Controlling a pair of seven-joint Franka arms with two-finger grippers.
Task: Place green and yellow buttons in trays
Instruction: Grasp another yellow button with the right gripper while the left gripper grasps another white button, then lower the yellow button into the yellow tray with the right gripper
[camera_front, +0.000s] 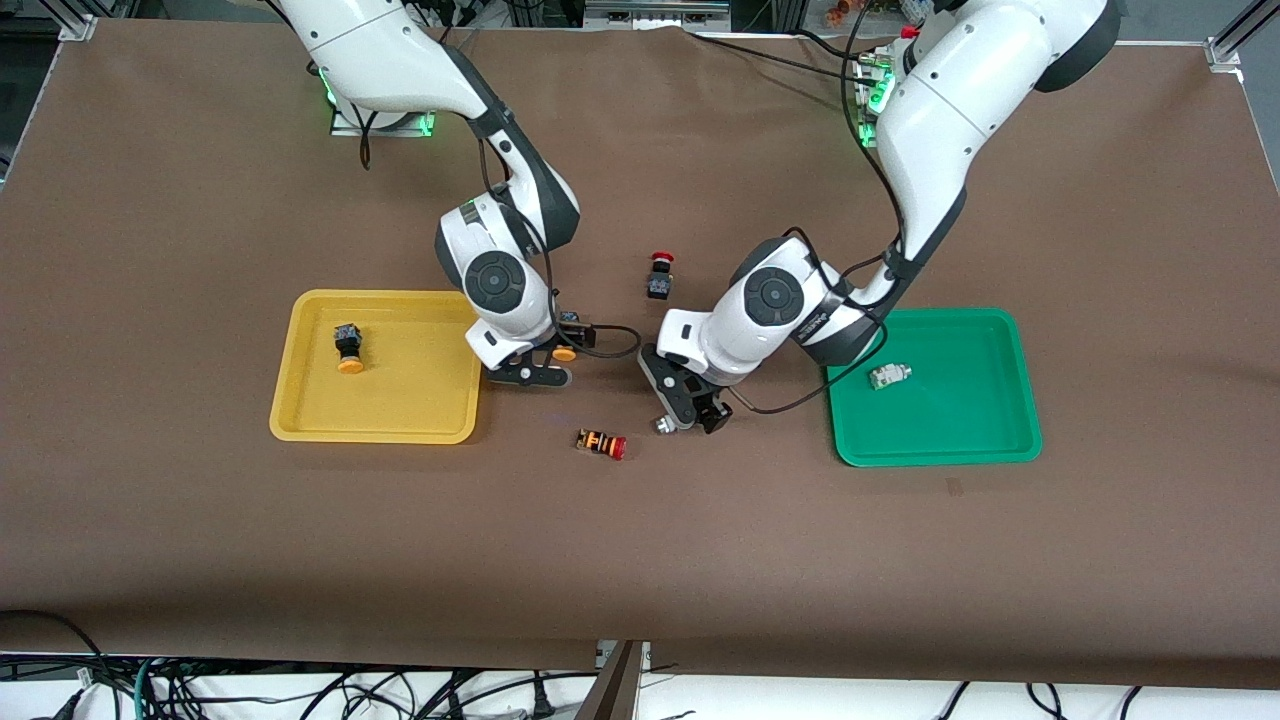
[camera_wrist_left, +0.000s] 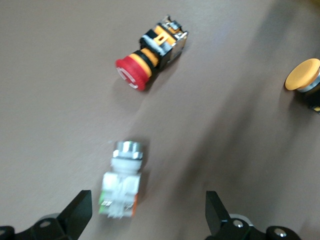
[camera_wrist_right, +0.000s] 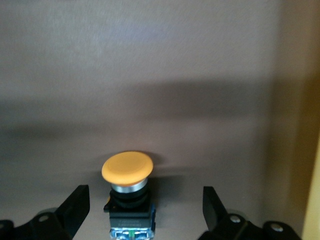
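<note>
My right gripper (camera_front: 548, 366) is low over the table beside the yellow tray (camera_front: 420, 390), open, with a yellow-capped black button (camera_front: 565, 352) lying between its fingers (camera_wrist_right: 75, 206); the wrist view shows the button (camera_wrist_right: 127, 192) untouched. My left gripper (camera_front: 690, 412) is open and low over a whitish-silver button with green parts (camera_front: 665, 425), which lies between the fingers (camera_wrist_left: 77, 214), closer to one of them (camera_wrist_left: 121, 187). A second yellow button (camera_front: 349, 348) lies in the yellow tray. A second whitish button (camera_front: 888, 375) lies in the green tray (camera_front: 950, 420).
An orange-and-black striped button with a red cap (camera_front: 601, 443) lies on the table close to the left gripper, nearer the front camera; it also shows in the left wrist view (camera_wrist_left: 150, 52). A black button with a red cap (camera_front: 660, 275) stands farther back between the arms.
</note>
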